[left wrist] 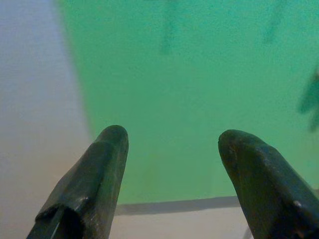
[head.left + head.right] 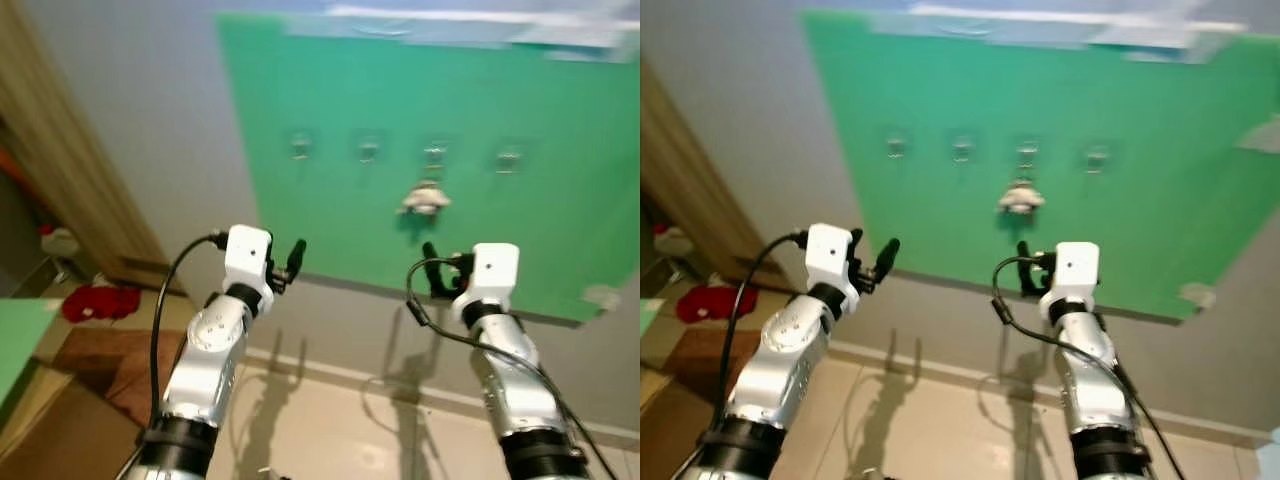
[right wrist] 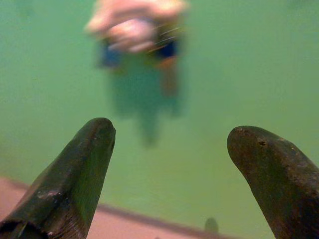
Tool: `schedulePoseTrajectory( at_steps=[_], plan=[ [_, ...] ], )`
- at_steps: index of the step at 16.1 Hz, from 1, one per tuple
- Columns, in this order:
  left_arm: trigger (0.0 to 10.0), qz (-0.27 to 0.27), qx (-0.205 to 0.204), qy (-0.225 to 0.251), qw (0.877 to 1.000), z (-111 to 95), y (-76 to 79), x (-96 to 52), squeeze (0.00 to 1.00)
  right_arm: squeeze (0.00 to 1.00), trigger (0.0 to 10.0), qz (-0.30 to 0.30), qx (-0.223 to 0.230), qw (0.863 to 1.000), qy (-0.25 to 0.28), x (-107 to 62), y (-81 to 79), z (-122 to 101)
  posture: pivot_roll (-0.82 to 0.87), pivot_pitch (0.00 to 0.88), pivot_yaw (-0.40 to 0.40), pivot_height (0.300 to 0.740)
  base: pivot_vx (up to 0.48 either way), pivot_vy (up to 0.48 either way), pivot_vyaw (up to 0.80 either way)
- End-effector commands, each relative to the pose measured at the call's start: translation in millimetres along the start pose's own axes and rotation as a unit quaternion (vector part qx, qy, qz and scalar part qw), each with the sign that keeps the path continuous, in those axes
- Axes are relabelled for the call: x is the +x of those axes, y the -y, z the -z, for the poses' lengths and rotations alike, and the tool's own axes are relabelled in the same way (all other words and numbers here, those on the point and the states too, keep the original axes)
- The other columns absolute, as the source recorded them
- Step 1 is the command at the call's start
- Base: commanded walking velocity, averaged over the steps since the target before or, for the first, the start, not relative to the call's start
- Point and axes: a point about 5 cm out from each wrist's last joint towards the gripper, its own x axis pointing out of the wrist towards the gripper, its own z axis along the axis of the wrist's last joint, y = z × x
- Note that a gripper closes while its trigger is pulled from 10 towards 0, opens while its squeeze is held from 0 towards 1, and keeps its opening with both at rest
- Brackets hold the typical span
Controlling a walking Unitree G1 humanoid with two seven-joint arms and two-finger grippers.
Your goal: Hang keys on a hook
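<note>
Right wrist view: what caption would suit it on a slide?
Open right gripper faces the keys hanging on the green board.

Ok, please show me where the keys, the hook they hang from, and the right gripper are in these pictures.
keys (image 2: 425,199), left eye view, middle of the pale bunch
hook (image 2: 434,155), left eye view, its small plate on the green board
right gripper (image 3: 167,142), right wrist view, midway between its open fingertips

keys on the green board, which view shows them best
The right wrist view: the keys loom large, though blurred, ahead of the open right end effector. Both eye views show them small, hanging under the third hook. The left wrist view faces bare green board.
</note>
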Motion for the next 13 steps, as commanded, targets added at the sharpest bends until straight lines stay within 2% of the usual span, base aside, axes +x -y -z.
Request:
schedulePoseTrajectory(
  at_steps=[1,12,13],
  plan=[
    [10.0,-0.013,-0.001,0.0,1.0,-2.9,-6.7,0.3,0.0,0.0,10.0,-0.018,0.001,1.0,-0.002,3.7,-8.6,-1.1,-0.03,0.0,0.085,0.74,0.0,0.48,0.0],
    [10.0,0.007,0.024,-0.005,1.0,-4.6,-4.9,7.5,0.0,0.0,10.0,-0.022,0.002,1.0,0.001,5.0,-10.1,-1.4,-0.04,0.0,0.102,0.74,0.0,0.477,0.0],
    [10.0,0.006,0.026,-0.002,1.0,-5.5,-4.9,7.9,0.0,0.0,10.0,-0.024,0.002,1.0,0.0,4.8,-10.7,-1.3,-0.04,0.0,0.102,0.74,0.0,0.0,0.75]
  ],
)
